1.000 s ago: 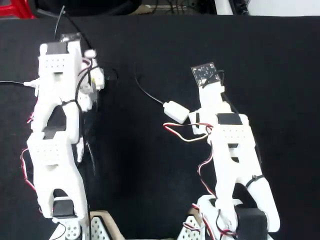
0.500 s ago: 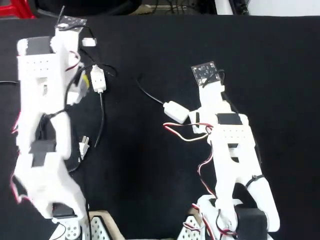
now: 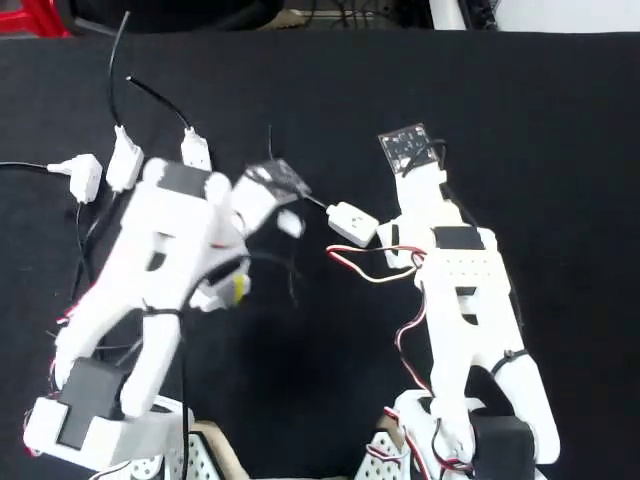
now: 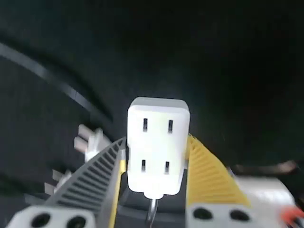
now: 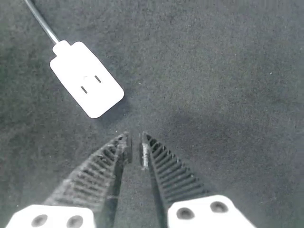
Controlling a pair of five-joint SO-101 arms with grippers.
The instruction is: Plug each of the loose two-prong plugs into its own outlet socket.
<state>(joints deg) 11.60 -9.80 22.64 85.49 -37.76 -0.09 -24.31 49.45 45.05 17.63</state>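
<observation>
Left wrist view: the left gripper point(image 4: 157, 142) is clamped on a white double outlet point(image 4: 157, 118), one finger pressing each side and the slots facing the camera. A loose two-prong plug point(image 4: 89, 139) shows blurred beside it over the black tabletop point(image 4: 228, 57).

Right wrist view: the right gripper point(image 5: 134, 142) is almost closed, with a thin gap between its tips, and holds nothing. It sits just beside a white single outlet point(image 5: 87, 85) that lies flat with its cord attached.

Since a second ago, the left arm point(image 3: 160, 260) has swung from the far left toward the middle. Three white corded pieces point(image 3: 123, 160) now lie in the open there. The right arm point(image 3: 455, 290) has not moved.
</observation>
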